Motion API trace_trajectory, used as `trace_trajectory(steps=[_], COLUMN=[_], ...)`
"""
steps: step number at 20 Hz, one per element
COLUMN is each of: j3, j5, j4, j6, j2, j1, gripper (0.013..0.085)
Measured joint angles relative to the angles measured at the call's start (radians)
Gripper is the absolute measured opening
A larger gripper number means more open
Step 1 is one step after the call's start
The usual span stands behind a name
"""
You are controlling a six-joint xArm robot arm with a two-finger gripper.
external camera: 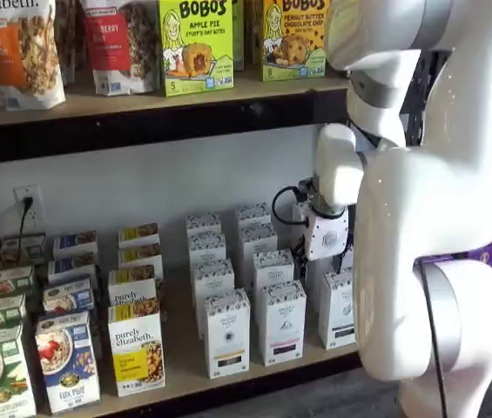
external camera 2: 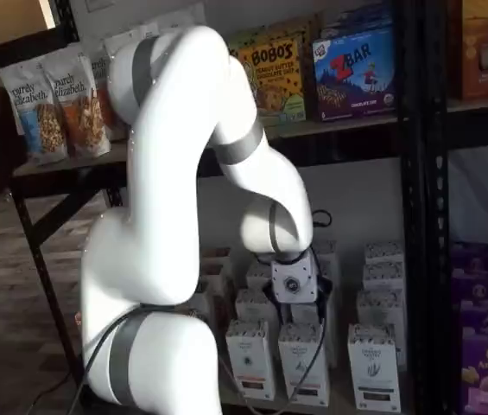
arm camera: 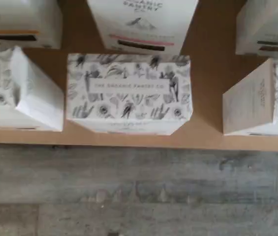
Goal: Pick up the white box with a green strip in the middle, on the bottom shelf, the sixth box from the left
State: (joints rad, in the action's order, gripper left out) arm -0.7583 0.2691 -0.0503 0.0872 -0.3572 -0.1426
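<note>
A white box with a grey floral top stands in the front row on the bottom shelf, centred in the wrist view. Its front face and strip are hidden from above. In both shelf views it looks like the middle of three front white boxes; strip colours are too small to tell. My gripper's white body hangs above these boxes, apart from them. Its fingers do not show plainly.
Like white boxes stand close on one side, further off on the other, and behind. Purely Elizabeth and cereal boxes fill the shelf's left. The shelf's front edge and grey wood floor lie below. A cable loops by the gripper.
</note>
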Motion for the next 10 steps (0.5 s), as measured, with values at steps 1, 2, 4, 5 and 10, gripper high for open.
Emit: trace_trajectory(steps=[1, 2, 4, 5, 10], j3=[-0.021, -0.049, -0.092, -0.115, -0.24], j5=[-0.008, -0.02, -0.041, -0.049, -0.035], j4=[-0.008, -0.02, -0.011, -0.004, 0.014], j6=[-0.001, -0.003, 0.021, 0.036, 0.093], j2=[-0.028, -0.065, -0.119, -0.146, -0.262], j1=[-0.007, -0.017, -0.031, -0.04, -0.079], gripper=[0.085, 0.085, 0.085, 0.085, 0.085])
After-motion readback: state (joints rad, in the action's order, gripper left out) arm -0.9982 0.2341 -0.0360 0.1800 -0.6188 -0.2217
